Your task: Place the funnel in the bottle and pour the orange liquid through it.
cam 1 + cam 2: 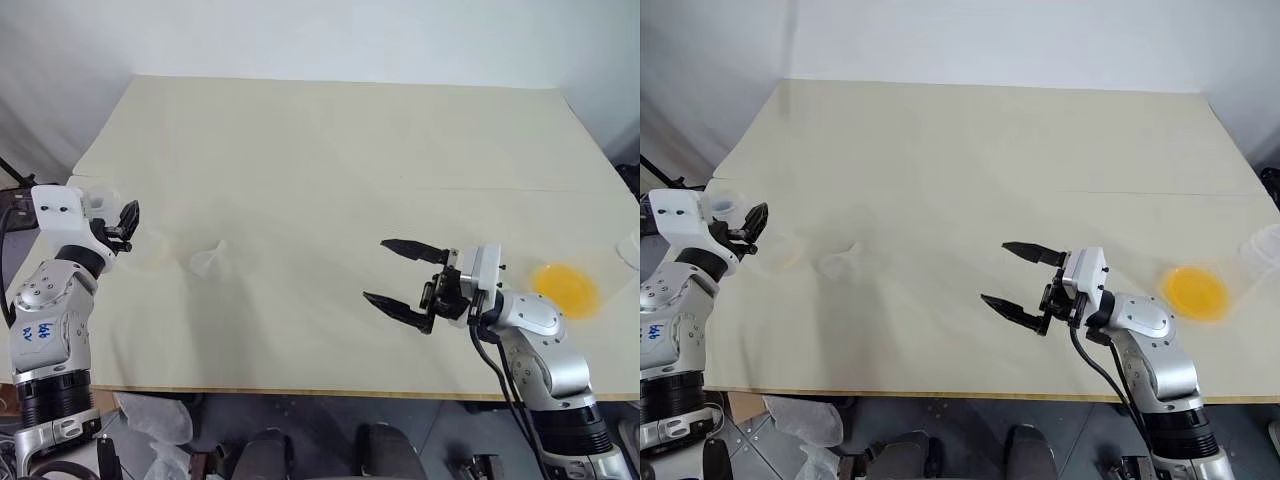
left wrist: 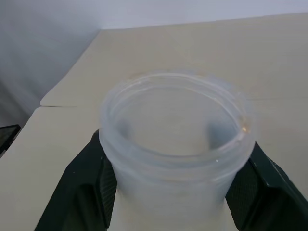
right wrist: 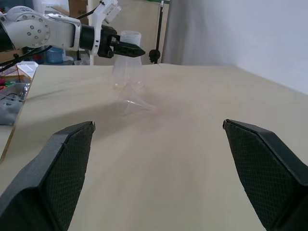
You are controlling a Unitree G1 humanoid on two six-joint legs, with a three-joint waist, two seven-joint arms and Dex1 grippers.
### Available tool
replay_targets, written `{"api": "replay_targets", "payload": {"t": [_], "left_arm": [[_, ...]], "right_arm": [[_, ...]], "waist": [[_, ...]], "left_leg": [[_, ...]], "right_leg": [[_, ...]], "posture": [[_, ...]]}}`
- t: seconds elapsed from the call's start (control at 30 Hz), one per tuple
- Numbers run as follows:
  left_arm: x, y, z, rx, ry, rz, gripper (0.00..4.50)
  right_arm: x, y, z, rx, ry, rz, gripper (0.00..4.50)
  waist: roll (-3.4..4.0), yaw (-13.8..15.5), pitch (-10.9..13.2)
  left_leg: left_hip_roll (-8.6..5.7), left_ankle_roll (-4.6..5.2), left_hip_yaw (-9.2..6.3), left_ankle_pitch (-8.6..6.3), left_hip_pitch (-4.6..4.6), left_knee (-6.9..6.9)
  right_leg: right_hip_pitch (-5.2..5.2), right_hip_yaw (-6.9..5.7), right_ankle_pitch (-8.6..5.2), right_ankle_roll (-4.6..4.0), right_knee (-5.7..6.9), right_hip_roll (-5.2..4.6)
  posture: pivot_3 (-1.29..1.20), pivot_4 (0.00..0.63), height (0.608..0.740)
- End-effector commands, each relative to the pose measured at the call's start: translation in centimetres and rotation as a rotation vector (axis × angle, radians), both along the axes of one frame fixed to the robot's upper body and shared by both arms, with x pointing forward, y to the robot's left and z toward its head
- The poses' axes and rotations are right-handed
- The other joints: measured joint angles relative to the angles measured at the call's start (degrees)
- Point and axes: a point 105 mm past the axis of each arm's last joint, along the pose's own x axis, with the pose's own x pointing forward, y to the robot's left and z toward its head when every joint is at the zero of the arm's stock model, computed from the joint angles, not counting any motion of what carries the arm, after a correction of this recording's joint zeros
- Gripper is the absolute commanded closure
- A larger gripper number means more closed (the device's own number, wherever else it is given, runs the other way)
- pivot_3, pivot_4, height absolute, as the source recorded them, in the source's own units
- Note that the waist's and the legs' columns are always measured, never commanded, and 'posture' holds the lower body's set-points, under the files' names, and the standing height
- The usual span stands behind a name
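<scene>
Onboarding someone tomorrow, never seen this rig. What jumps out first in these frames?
The orange liquid, the one bright spot, sits in a clear flask near the table's right edge, just beyond the right hand, whose black fingers stand wide open over the tabletop. At the far left, the left hand has its fingers on either side of the bottle's clear neck. The see-through funnel lies on its side just right of the bottle.

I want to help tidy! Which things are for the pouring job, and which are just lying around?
For the job: funnel, bottle, orange liquid, big flask holding it.
Just lying around: plastic bags under the table, stand beside its left edge.
</scene>
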Motion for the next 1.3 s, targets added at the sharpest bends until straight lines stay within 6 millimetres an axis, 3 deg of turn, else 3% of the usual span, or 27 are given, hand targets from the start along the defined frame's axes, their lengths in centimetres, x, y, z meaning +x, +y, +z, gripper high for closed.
{"api": "replay_targets", "payload": {"t": [0.03, 0.13, 0.27, 0.33, 0.37, 0.5, 0.67, 0.83, 1.3], "left_arm": [[-0.5, -1.9, 5.7, -0.006, -0.255, -0.154, 1.97], [-0.5, -6.2, 7.7, 0.082, -0.297, -0.427, 1.97], [-1.3, -14.3, 7.2, 0.201, -0.202, -0.958, 1.97], [-1.3, -17.5, 6.5, 0.236, -0.155, -1.140, 1.97], [-1.1, -18.5, 6.4, 0.240, -0.143, -1.184, 1.97], [-0.5, -25.7, 4.6, 0.241, -0.133, -1.459, 1.97], [0.7, -30.7, 2.0, 0.275, -0.097, -1.536, 1.97], [0.9, -33.1, 0.7, 0.377, -0.077, -1.568, 1.97], [2.2, -33.6, 0.3, 0.357, -0.080, -1.511, 1.97]], "right_arm": [[-0.2, -0.8, 0.9, 0.005, -0.060, -0.043, 0.00], [-0.3, -2.2, 1.3, -0.010, -0.073, -0.100, 0.00], [-1.3, -5.5, 0.7, -0.078, -0.059, -0.214, 0.00], [-2.0, -7.4, 0.2, -0.118, -0.047, -0.283, 0.00], [-2.2, -7.9, 0.0, -0.131, -0.044, -0.306, 0.00], [-4.0, -11.2, -0.5, -0.149, -0.018, -0.468, 0.00], [-5.4, -11.2, -0.4, -0.131, -0.022, -0.531, 0.00], [-6.2, -10.3, -0.2, -0.098, -0.025, -0.563, 0.00], [-5.7, -9.3, -0.1, -0.058, -0.033, -0.577, 0.00]], "waist": [[-0.08, 0.09, 0.04], [-0.09, 0.40, 0.05], [-0.08, 0.60, 0.05], [-0.08, 0.69, 0.05], [-0.07, 0.92, 0.05], [-0.06, 1.45, 0.05], [-0.08, 0.83, 0.07], [-0.08, 0.54, 0.07], [-0.08, 1.58, 0.07]], "left_leg": [[0.00, 0.00, 0.00, 0.00, -0.01, 0.01], [-0.06, 0.00, 0.01, 0.00, -0.09, 0.05], [-0.21, 0.01, -0.03, 0.00, -0.24, 0.05], [-0.22, 0.01, -0.06, 0.00, -0.29, 0.05], [-0.22, 0.01, -0.04, 0.00, -0.32, 0.07], [-0.24, 0.02, 0.07, 0.00, -0.37, 0.10], [-0.13, 0.04, 0.37, -0.01, -0.37, 0.06], [-0.09, 0.05, 0.49, -0.01, -0.44, 0.07], [-0.10, 0.06, 0.44, -0.01, -0.49, 0.12]], "right_leg": [[0.00, -0.01, 0.00, 0.00, 0.00, 0.00], [0.05, -0.16, 0.02, -0.02, 0.01, -0.04], [0.08, -0.33, 0.03, -0.01, -0.01, -0.10], [0.08, -0.40, 0.03, -0.01, -0.03, -0.08], [0.06, -0.41, 0.03, -0.01, -0.03, -0.09], [0.04, -0.42, 0.03, 0.00, -0.07, -0.09], [-0.14, -0.42, 0.03, 0.00, -0.09, -0.05], [-0.26, -0.39, 0.03, -0.01, -0.08, -0.04], [-0.27, -0.42, 0.03, 0.00, -0.07, -0.05]], "posture": [[0.00, 0.150, 0.740], [0.00, 0.150, 0.740], [0.00, 0.150, 0.740], [0.00, 0.150, 0.740], [0.00, 0.150, 0.740], [0.00, 0.150, 0.740], [0.00, 0.150, 0.740], [0.00, 0.150, 0.740], [0.00, 0.150, 0.740]]}}
